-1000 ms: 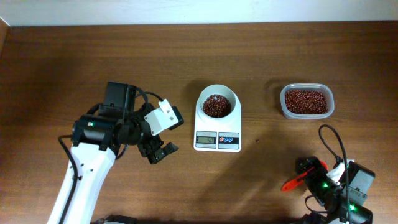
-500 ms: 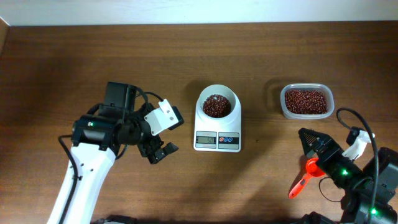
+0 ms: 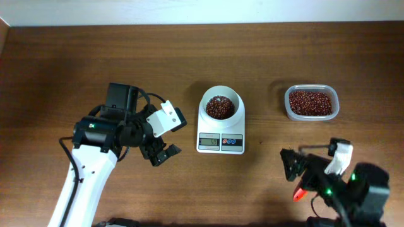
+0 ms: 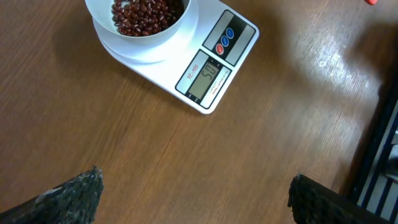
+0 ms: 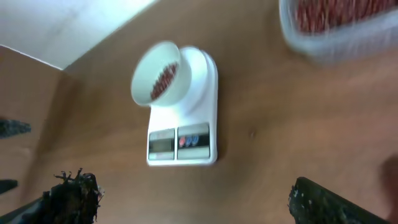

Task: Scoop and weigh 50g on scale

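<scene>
Spanning the whole overhead view, the dark wooden table (image 3: 95, 57) met a pale strip (image 3: 189, 11) along its far edge. The scale (image 3: 221, 129) stood near the middle, its bowl holding the beans (image 3: 220, 107). A clear tub (image 3: 311, 103) of more beans sat well apart on the right. The left arm (image 3: 88, 170) reached in from the near edge and bent toward the scale. The left gripper (image 3: 163, 153) hung near the scale, jaws spread wide and empty. The right gripper (image 3: 291, 165) hung near the front right, facing the scale, jaws likewise wide apart on nothing. An orange-red scoop (image 3: 298, 194) showed just beside it.
</scene>
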### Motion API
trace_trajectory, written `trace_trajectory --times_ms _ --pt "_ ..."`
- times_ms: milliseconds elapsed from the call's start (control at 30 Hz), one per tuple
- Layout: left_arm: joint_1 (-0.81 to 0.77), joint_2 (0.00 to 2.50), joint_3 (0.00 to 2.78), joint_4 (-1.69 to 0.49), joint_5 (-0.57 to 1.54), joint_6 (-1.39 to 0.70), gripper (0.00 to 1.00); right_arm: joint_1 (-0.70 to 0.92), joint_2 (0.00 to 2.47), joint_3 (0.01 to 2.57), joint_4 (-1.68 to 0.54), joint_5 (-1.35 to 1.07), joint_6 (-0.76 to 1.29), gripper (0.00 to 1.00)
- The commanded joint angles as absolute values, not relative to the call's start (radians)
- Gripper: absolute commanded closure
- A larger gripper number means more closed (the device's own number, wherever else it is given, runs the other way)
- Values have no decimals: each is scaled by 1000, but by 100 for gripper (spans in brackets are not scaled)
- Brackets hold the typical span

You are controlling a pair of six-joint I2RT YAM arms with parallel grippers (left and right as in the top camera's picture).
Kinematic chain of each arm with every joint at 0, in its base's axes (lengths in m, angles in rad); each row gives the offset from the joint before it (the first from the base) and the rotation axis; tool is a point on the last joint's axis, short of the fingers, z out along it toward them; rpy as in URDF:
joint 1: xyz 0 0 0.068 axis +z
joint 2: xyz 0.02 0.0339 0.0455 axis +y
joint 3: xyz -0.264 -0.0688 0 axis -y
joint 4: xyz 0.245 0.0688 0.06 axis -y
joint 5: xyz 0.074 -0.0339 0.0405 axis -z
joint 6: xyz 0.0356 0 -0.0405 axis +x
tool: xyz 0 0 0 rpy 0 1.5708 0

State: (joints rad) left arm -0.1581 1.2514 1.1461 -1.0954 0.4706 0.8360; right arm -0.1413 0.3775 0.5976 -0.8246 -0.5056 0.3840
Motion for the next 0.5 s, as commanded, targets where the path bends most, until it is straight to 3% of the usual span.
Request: trace_trajectory --times_ms 0,100,300,467 --pt "-161 1249 1147 -1093 473 824 1 -84 193 567 -783 -311 370 1" --pt "-161 1249 1147 -1093 473 824 1 -83 99 522 -707 -259 369 1" --pt "-161 1249 1147 -1093 473 824 1 -58 3 247 -248 -260 344 1" --pt "-161 1249 1147 -1093 473 824 1 -39 3 84 -8 -245 343 1"
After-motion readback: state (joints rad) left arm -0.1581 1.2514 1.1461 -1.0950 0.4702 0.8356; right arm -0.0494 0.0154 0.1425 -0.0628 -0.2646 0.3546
